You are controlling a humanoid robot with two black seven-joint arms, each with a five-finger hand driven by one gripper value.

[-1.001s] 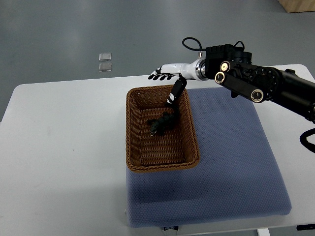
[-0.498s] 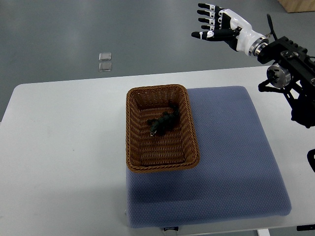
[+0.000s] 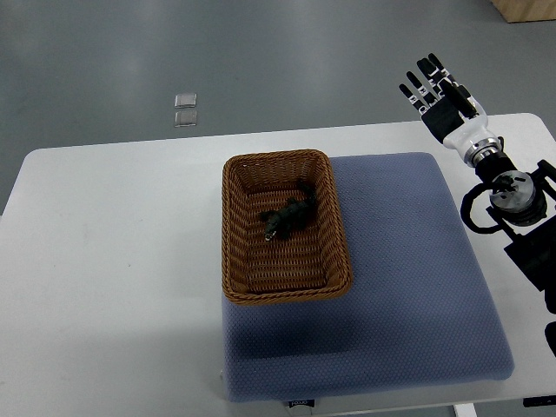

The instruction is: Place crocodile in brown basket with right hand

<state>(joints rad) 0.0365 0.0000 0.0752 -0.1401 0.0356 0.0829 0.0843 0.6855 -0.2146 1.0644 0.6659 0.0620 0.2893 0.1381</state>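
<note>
Inside the brown basket (image 3: 287, 296), in its far half, lay the crocodile (image 3: 287, 217), a small dark toy resting on the woven floor and clear of the walls. It was too small and dark to tell head from tail, though it seemed to lie on a slant. The basket stood on the left part of a blue pad (image 3: 408, 287), its left wall running along the pad's left edge. The pad covered the right side of a white table (image 3: 113, 261).

Well apart from the basket, over the table's far right corner, the right hand (image 3: 441, 94) was raised with its fingers (image 3: 420, 87) straight and fanned apart. It held nothing, and its fingertips pointed away from the robot. Its white wrist ran down into the dark arm joints at the picture's right edge. On the grey floor beyond the table lay two small clear squares (image 3: 184, 111), one just behind the other.
</note>
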